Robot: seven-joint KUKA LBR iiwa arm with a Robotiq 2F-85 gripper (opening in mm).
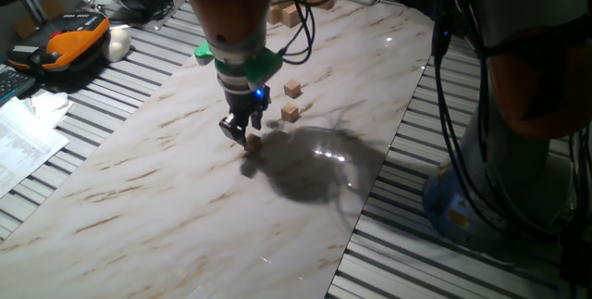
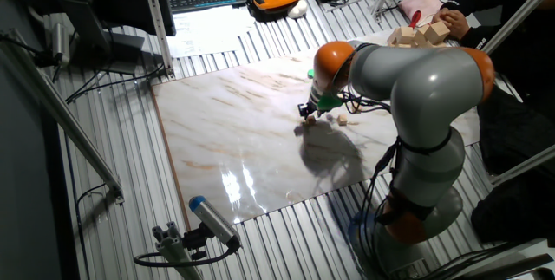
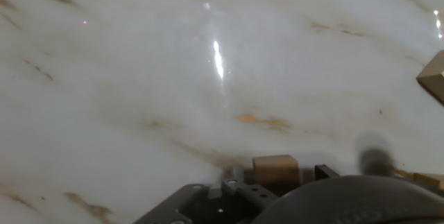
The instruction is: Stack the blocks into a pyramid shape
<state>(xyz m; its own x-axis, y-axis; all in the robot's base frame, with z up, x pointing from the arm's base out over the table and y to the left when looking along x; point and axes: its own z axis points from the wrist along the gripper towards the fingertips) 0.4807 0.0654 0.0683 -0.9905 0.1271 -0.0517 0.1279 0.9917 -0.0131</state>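
Observation:
My gripper (image 1: 244,133) hangs low over the middle of the marble board (image 1: 185,188), part open, with one small tan block (image 1: 252,141) at its fingertips. In the hand view that block (image 3: 276,170) shows just above the gripper body. Two more small blocks lie apart to the right and behind it, one farther back (image 1: 293,89) and one nearer (image 1: 290,112). The other fixed view shows the gripper (image 2: 308,115) with the two loose blocks (image 2: 330,117) (image 2: 342,121) beside it. Another block corner (image 3: 433,77) shows at the hand view's right edge. A second block corner shows at that view's lower right.
A pile of larger pale wooden blocks (image 1: 298,7) sits at the board's far end, also in the other fixed view (image 2: 418,33). An orange-black device (image 1: 69,40) and papers (image 1: 23,137) lie on the slatted table to the left. Cables (image 1: 453,105) hang at the right.

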